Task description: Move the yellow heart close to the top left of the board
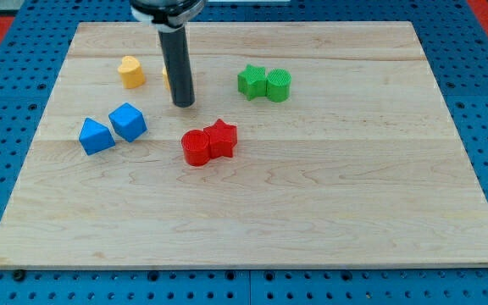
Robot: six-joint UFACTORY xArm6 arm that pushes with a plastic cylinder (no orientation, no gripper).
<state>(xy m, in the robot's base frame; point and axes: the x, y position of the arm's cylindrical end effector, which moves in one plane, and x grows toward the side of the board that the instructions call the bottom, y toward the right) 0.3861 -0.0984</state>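
Observation:
A yellow block (130, 72), heart-like in shape, lies near the board's top left part. A second yellow block (167, 80) shows only as a sliver at the left edge of my rod, and its shape cannot be made out. My tip (183, 104) rests on the board just below and right of that hidden yellow block. It is about a block's width right of and below the yellow heart-like block, not touching it.
A green star (250, 81) and a green cylinder (279, 85) touch each other right of my tip. A red cylinder (196, 147) and a red star (222, 137) sit together below it. Two blue blocks (96, 135) (128, 121) lie at the left. The wooden board (312, 212) sits on a blue pegboard.

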